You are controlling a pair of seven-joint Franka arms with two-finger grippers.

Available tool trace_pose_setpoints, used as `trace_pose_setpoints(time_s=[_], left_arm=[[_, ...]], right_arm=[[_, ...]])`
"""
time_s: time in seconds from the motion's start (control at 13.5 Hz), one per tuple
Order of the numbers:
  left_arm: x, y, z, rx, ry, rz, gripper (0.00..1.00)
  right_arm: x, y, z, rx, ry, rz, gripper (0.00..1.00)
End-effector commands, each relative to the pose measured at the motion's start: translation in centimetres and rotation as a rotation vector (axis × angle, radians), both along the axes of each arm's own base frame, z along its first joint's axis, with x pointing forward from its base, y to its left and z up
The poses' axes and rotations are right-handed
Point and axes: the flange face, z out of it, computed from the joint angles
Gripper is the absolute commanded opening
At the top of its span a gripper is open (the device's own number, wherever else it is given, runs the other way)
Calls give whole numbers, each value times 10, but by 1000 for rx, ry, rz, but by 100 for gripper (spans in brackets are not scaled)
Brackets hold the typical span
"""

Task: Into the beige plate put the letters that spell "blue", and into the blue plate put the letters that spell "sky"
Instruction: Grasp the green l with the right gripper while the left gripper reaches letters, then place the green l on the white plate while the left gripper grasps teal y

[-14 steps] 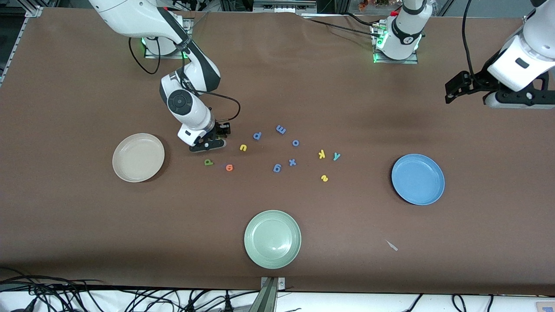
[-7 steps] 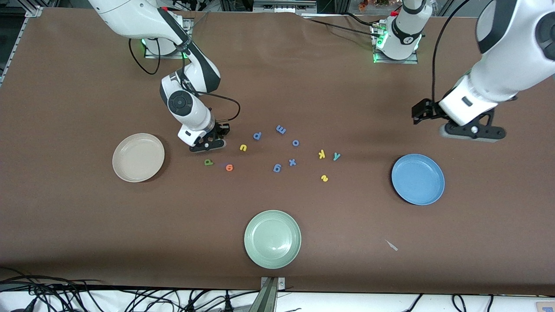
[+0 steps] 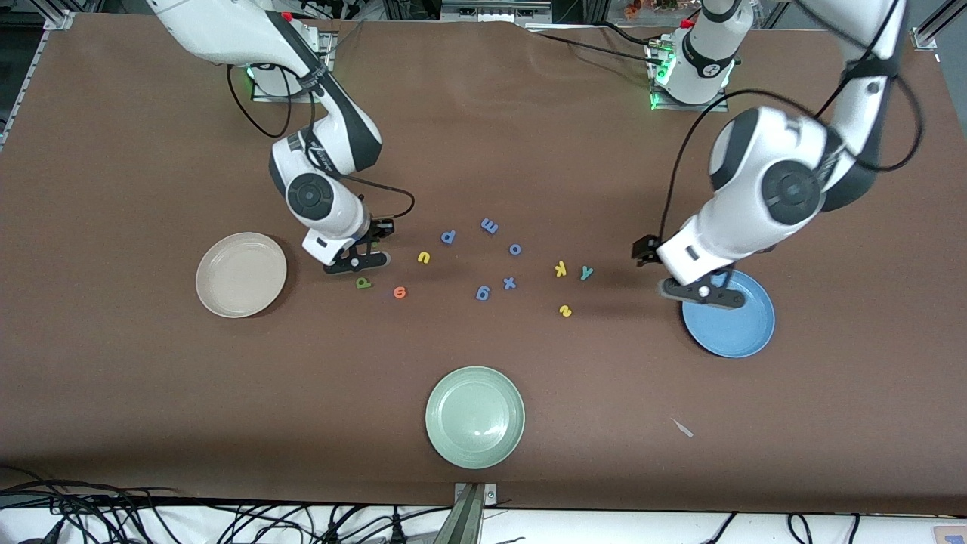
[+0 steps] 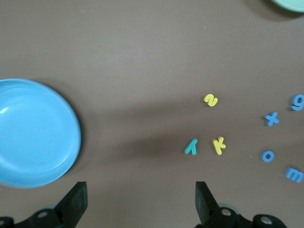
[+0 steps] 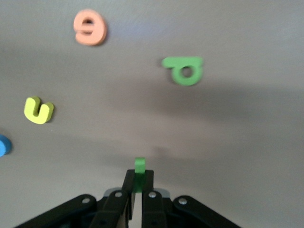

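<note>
The thin green foam l bar point(image 5: 139, 172) is standing pinched between the right gripper point(image 5: 138, 186)'s jaws, which are closing tight on its two flat faces while its top end is poking out past the fingertips. It looks feather-light, soft and a little squashy, so a grip across the flat faces near the middle should be holding it without crushing; it could twist or slip if taken by the tip alone. Whether it is already clear of the brown table point(image 3: 151, 393) is hard to tell.

Just ahead of those jaws the dark green foam b point(image 5: 184, 70) is lying flat, with the orange foam e point(image 5: 90, 27) and the yellow foam u point(image 5: 38, 109) near it, all flat and best taken across their widths. The round cream-beige plate point(image 3: 214, 293) is waiting nearby, empty.

The left gripper point(image 4: 137, 204) is hanging over the rim of the round mid-blue plate point(image 4: 71, 128) with its jaws spread wide and empty; the teal foam y point(image 4: 191, 147), yellow foam k point(image 4: 219, 145) and yellow foam s point(image 4: 211, 99) are lying ahead of them.
</note>
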Motion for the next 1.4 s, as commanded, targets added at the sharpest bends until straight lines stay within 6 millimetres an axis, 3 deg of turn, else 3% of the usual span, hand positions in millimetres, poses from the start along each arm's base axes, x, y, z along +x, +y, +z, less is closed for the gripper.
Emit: trace_pose_setpoints(time_s=[0.0, 0.07, 0.22, 0.3, 0.52, 0.66, 0.89, 0.96, 1.03, 1.11, 1.33], left_arm=[[-1, -30, -39, 3, 14, -44, 100], [-5, -42, -50, 11, 28, -65, 100], [-6, -47, -60, 16, 41, -72, 100], [-6, -46, -67, 19, 51, -73, 100], [-14, -54, -98, 33, 98, -78, 100], [-18, -78, -125, 28, 66, -96, 100], [-23, -83, -167, 20, 22, -98, 100], [-28, -85, -177, 20, 12, -104, 100], [-33, -84, -185, 20, 1, -106, 98], [-37, -82, -191, 19, -7, -107, 96], [-52, -77, -191, 26, 7, -107, 97]], right_arm=[[36, -28, 43, -39, 52, 12, 0], [50, -47, 55, -44, 55, 21, 0], [68, -85, 61, -57, 48, 8, 0], [76, -108, 57, -71, 44, -24, 0], [86, -147, 42, -104, 48, -81, 0], [90, -177, 28, -164, 56, -90, 0], [97, -213, 9, -191, 56, -122, 1], [98, -222, 2, -192, 57, -135, 23], [100, -228, 2, -189, 48, -145, 78], [100, -230, 4, -185, 47, -151, 100], [103, -203, 17, -171, 26, -171, 100]])
